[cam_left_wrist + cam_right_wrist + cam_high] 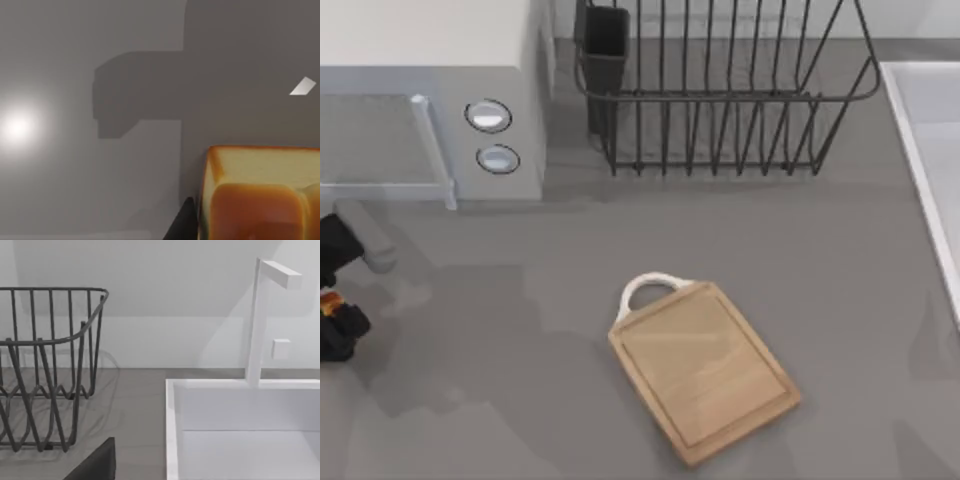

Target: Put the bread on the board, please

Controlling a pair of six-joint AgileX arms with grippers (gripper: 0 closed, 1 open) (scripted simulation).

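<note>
Our left gripper (332,310) sat at the left edge of the worktop (520,330), in front of the microwave (430,100), and a speck of orange between its dark fingers marked the bread (328,305). In the left wrist view the bread (260,195) sat close against one dark finger (182,225), with the grey surface and our arm's shadow beyond it; we judged the fingers clamped on the loaf and the loaf lifted clear, though the far finger was hidden behind the crust. The board (705,370) lay well apart from it, near the front edge and a little right of the middle, skewed, with its white loop handle (648,286) pointing toward the back, its face bare.

So we judged the pick done and the carry just beginning. The next move called for us to swing the left arm rightward across the open worktop until the bread hung over the middle of the board, inside the groove, then lower it and spread the fingers only once the loaf was resting. The skew of the board mattered little, given how small the bread was against it.

The dish rack (720,90) stood at the back edge and the sink (930,150) at the right edge. A dark part of our right arm showed low in its wrist view, facing the rack (50,370), the sink (240,425) and the tap (260,315); we could not tell how its gripper stood.
</note>
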